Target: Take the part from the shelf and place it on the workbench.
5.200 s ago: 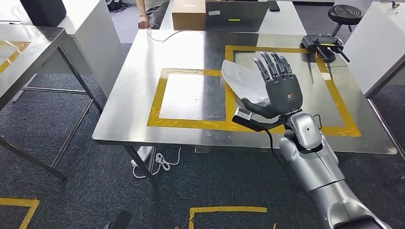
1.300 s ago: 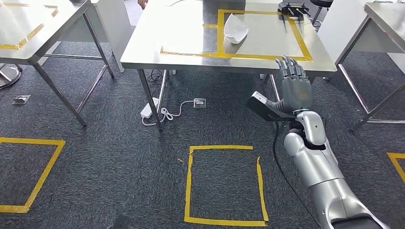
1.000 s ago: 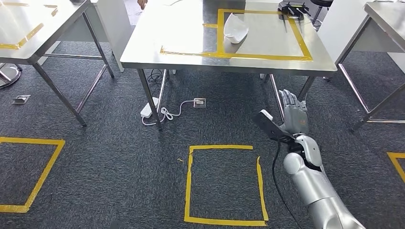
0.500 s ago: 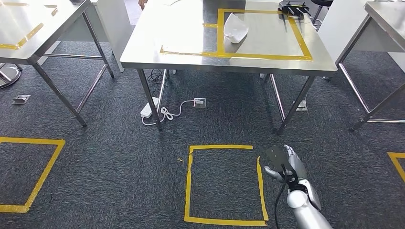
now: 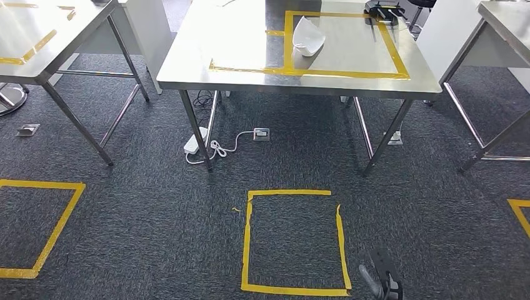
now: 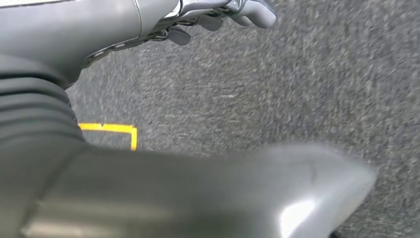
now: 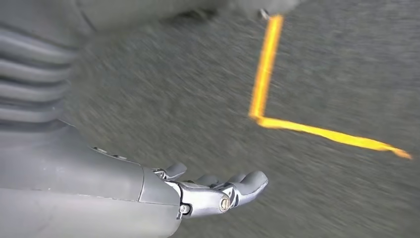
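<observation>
The white part point(image 5: 308, 37) lay on the steel bench point(image 5: 250, 75), at about 12 o'clock in the head view, far from the robot. It sat inside the right-hand square of yellow tape point(image 5: 342, 45) on the bench top, close to that square's left edge, touching nothing else. A black device point(image 5: 382, 10) stood at the far right corner of the same square, well apart from the part, at roughly 1 o'clock.

The right robot hand point(image 5: 378, 279) showed at about 5 o'clock, low at the edge of the head view, just beside the right side of the yellow floor square point(image 5: 294, 240) taped on the dark carpet point(image 5: 125, 237). In the right wrist view the right robot hand point(image 7: 213, 191) was empty, its fingers point(image 7: 250, 184) loosely extended over blurred carpet, with a corner of yellow tape near it.

The left robot hand point(image 6: 218, 12) appeared in the left wrist view, holding nothing, its fingers point(image 6: 257, 12) only slightly curled above the carpet; a short corner of yellow tape lay beyond the ribbed cover.

A white power strip point(image 5: 192, 144) with a coiled cable point(image 5: 219, 150) lay on the carpet under the bench's near left leg, at about 9 o'clock. A second steel table point(image 5: 44, 37) stood at 10 o'clock, and a third point(image 5: 506, 25) at 2 o'clock.
</observation>
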### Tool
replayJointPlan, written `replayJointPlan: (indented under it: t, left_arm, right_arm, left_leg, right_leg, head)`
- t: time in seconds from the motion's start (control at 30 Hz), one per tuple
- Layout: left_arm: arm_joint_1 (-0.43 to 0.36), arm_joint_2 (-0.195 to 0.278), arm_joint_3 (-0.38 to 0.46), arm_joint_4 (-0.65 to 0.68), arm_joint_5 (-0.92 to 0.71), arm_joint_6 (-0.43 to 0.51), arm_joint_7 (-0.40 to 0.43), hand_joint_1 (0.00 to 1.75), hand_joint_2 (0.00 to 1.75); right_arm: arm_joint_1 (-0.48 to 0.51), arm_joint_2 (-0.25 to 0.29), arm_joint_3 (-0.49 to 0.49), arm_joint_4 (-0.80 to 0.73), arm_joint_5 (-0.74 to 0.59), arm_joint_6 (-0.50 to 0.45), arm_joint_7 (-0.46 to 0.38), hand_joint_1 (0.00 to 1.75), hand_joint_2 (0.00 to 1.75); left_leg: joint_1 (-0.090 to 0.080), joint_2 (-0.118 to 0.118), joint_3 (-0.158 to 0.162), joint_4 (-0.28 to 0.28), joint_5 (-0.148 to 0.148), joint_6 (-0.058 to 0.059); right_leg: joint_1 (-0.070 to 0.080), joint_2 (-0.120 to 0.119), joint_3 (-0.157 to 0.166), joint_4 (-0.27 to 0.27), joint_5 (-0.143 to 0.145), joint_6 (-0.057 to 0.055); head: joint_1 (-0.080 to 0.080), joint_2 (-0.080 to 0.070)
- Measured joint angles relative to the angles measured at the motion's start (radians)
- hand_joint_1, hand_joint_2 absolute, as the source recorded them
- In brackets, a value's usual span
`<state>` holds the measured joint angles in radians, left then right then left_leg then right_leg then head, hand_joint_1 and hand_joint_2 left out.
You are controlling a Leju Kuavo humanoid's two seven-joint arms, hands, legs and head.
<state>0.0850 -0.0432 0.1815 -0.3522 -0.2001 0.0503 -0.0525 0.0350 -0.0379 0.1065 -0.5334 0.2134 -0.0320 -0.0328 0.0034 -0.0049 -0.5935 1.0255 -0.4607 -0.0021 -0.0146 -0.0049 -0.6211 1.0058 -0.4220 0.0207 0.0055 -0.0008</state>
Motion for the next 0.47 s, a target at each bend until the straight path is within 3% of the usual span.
replayJointPlan:
  t: [0.3,0.47]
  left_arm:
    - [0.047,0.02,-0.107,-0.025,0.172,-0.039,0.044,0.0,0.0]
    - [0.049,0.027,-0.132,-0.045,0.198,-0.048,0.05,0.0,0.0]
  right_arm:
    - [0.1,0.02,-0.056,0.075,-0.184,0.028,0.028,0.0,0.0]
    - [0.127,0.026,-0.069,0.106,-0.211,0.03,0.031,0.0,0.0]
  left_leg:
    - [0.0,0.0,0.003,0.0,-0.005,0.0]
    - [-0.003,0.003,0.008,0.001,-0.008,0.002]
  right_leg:
    - [0.0,0.0,0.004,0.001,-0.005,0.001]
    - [-0.002,0.003,0.004,0.001,-0.006,0.004]
  head:
    - [0.0,0.0]
    - [0.0,0.0]
